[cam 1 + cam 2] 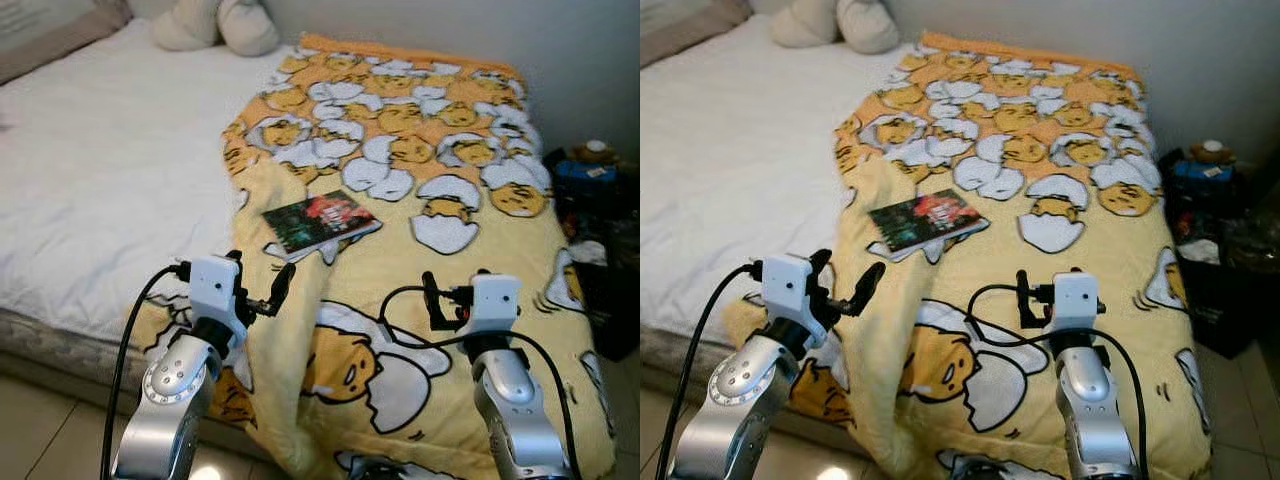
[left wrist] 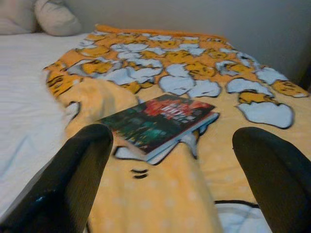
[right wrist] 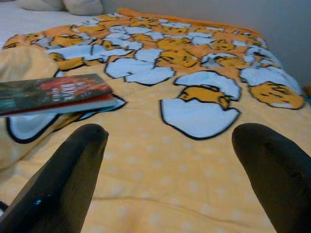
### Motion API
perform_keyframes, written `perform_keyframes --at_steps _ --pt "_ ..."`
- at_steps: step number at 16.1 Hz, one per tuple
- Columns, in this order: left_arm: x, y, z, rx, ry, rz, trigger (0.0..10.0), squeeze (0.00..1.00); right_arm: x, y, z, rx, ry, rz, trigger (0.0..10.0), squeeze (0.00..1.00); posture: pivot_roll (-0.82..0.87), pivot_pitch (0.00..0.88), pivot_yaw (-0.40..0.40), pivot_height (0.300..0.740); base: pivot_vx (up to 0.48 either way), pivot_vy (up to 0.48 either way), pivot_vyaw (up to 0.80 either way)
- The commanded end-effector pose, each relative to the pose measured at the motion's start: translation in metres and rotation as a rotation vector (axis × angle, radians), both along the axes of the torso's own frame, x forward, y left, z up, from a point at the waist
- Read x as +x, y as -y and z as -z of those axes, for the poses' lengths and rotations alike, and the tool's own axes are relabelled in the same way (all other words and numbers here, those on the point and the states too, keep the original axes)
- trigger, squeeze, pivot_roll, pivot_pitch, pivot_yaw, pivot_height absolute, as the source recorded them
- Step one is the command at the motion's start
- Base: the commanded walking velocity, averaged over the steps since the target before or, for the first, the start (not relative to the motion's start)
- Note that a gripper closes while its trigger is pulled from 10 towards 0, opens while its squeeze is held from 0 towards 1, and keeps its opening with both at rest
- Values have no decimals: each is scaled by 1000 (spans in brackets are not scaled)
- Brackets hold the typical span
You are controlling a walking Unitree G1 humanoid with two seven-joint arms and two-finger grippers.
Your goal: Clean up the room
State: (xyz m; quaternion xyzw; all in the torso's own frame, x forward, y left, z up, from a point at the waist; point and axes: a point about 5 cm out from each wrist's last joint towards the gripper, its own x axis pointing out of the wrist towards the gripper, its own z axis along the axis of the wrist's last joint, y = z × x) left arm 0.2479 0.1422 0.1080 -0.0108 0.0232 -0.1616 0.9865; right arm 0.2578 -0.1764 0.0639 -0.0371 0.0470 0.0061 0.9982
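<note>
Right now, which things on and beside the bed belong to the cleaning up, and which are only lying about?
For the job:
book, lying on the yellow blanket
left gripper, jaws open, nearest the book
right gripper, jaws open

Only lying about:
pillows
white sheet
dark clutter beside the bed

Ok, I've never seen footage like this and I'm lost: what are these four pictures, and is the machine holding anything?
It is a humanoid robot standing at a bed. Two pictures come from cameras in its head, looking down at its two silver arms. The other two come from cameras on each wrist, looking along that gripper's black fingers. The left gripper and the right gripper are both open and hold nothing. On the bed lies a yellow blanket with cartoon egg prints, and on it a book with a dark cover, just ahead of the left gripper. Pillows sit at the far end, beside the wall.
</note>
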Motion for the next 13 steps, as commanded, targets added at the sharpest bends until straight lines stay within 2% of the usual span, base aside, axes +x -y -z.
perform_keyframes --at_steps 1,7,8,13 --pt "3 -4 -2 12 9 -6 10000 0 0 0 0 -16 7 1 10000 0 -34 0 1 719 292 0 0" --pt "4 -1 -1 5 7 11 10000 0 3 0 -3 -17 22 -1 10000 0 -35 0 1 719 49 0 0" --pt "3 1 -3 -12 10 28 10000 0 3 0 -2 -14 16 1 10000 0 -34 0 2 719 0 480 0" --pt "2 2 -4 -19 18 61 10000 0 3 -1 1 -10 5 0 10000 0 -32 0 5 719 0 480 -740"
